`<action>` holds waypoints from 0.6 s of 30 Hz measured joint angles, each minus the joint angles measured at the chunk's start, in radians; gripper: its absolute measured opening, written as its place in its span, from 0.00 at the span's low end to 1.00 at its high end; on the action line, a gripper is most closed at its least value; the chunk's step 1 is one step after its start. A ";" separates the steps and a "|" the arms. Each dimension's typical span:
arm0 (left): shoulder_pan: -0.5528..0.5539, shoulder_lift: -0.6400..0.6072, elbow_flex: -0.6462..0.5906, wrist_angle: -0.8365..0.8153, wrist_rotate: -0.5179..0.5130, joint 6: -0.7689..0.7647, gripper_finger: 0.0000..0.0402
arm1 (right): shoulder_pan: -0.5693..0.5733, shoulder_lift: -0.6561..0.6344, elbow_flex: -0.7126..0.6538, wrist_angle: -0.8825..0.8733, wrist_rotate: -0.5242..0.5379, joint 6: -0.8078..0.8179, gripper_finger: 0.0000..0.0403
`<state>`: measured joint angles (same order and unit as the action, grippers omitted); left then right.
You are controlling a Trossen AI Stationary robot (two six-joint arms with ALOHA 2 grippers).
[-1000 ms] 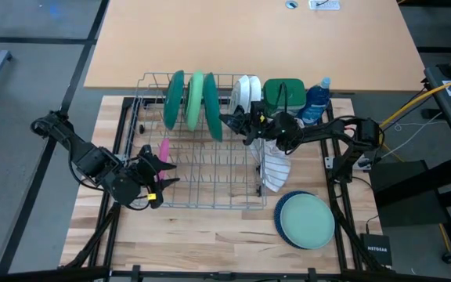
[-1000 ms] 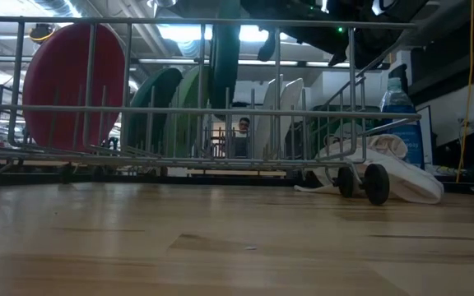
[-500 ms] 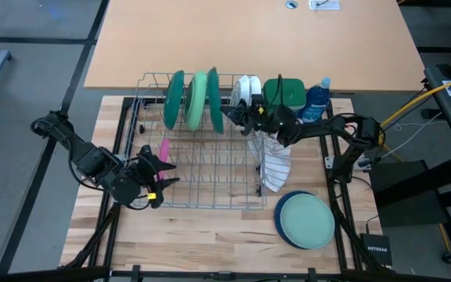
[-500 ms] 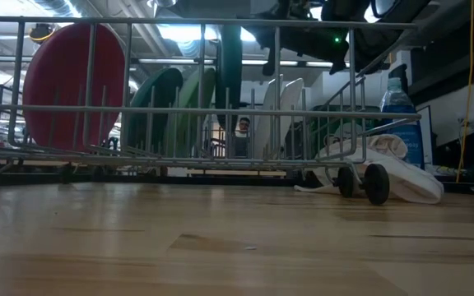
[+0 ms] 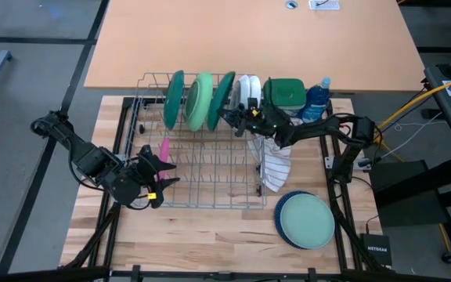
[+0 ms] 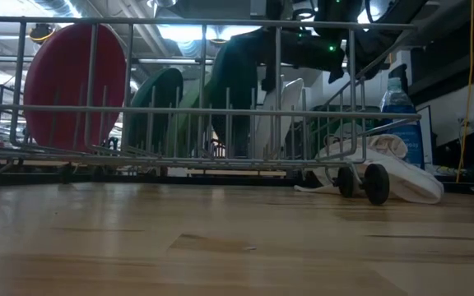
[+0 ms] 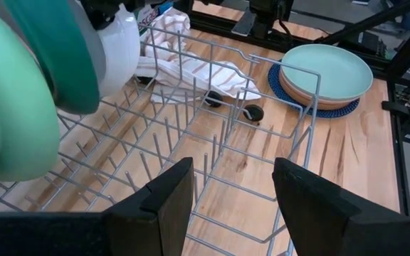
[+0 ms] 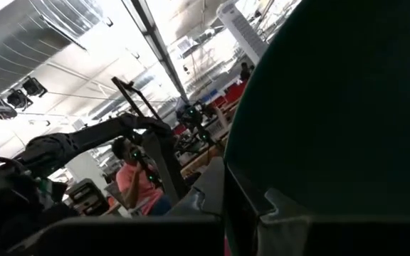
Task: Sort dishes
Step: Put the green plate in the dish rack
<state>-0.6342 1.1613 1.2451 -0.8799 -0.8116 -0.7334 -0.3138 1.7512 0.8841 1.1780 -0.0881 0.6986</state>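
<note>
While clamped between its jaws, right gripper (image 5: 233, 117) tilts dark green plate (image 5: 224, 100) in wire dish rack (image 5: 202, 200), left gripper (image 5: 156, 171) partly open over rack's edge, pink plate (image 5: 164, 149) just beside it.

Both arms are dark, matte and chunky-jointed, with black cables looping at their bases, a small yellow mark on the left tool (image 5: 156, 182), tiny green lights glowing on the right tool (image 5: 237, 119), and broad, flat-faced black fingers (image 7: 168, 200).

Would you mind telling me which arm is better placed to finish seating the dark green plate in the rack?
The right: its tool is at the dark green plate; the left tool waits at the rack's opposite end.
</note>
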 joint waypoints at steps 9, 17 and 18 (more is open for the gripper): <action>0.000 0.000 0.000 0.000 0.000 0.007 0.46 | -0.002 0.000 -0.002 0.115 -0.125 -0.004 0.01; 0.000 0.000 0.000 0.000 0.000 0.007 0.46 | -0.001 0.000 -0.002 0.102 -0.331 -0.054 0.01; 0.000 0.000 0.000 0.000 0.000 0.007 0.46 | -0.001 0.000 -0.002 0.102 -0.342 -0.056 0.01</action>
<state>-0.6342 1.1612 1.2452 -0.8799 -0.8116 -0.7265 -0.3150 1.7515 0.8825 1.2802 -0.4299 0.6422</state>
